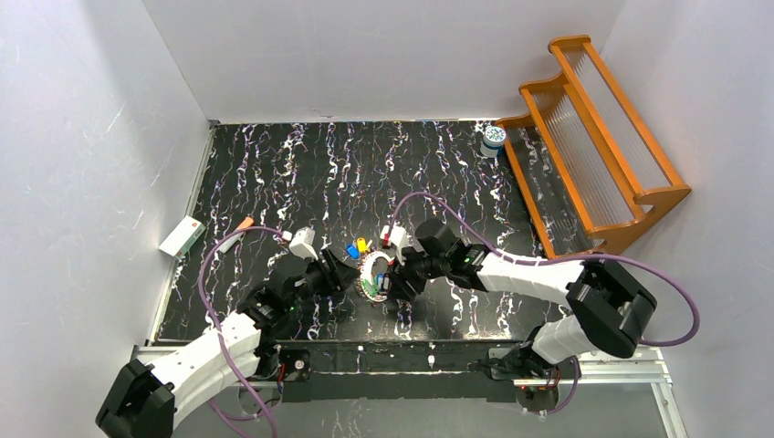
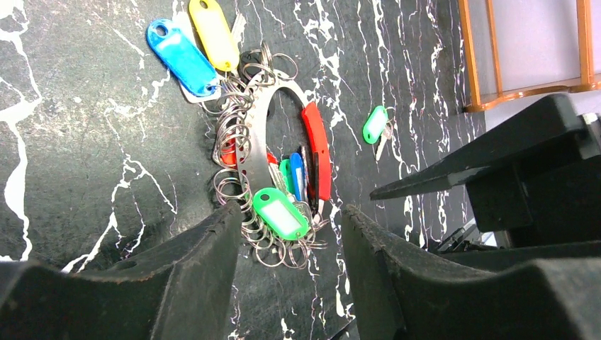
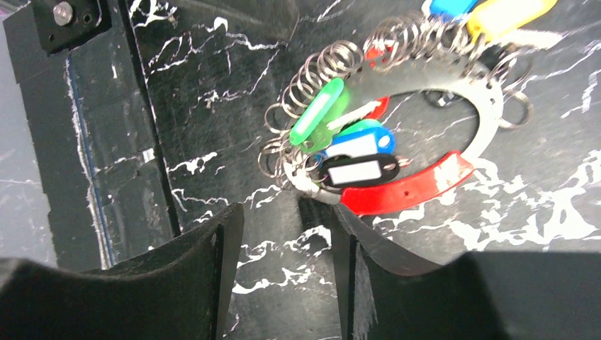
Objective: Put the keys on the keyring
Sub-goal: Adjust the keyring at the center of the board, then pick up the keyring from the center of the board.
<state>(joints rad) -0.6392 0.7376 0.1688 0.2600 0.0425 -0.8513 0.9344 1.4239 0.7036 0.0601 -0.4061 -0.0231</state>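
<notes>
The keyring [image 1: 372, 274] lies flat on the black marbled table between my two grippers. It is a metal loop [image 2: 248, 145] with a red section [image 2: 317, 149] and many small split rings. Blue [image 2: 181, 57], yellow [image 2: 214, 34] and green [image 2: 282, 212] tagged keys hang on it. One green key [image 2: 375, 124] lies loose beside the ring. My left gripper [image 2: 290, 216] is open, its fingers above the table just short of the ring, pointing toward it. My right gripper [image 3: 287, 219] is open and empty, one finger [image 3: 354, 248] just short of the red section [image 3: 404, 191].
An orange wooden rack [image 1: 593, 137] stands at the back right, with a white-and-blue jar [image 1: 494, 137] beside it. A white box [image 1: 181, 235] and an orange-tipped stick [image 1: 239, 225] lie at the left edge. The right arm [image 2: 531, 163] is close on the left wrist's right.
</notes>
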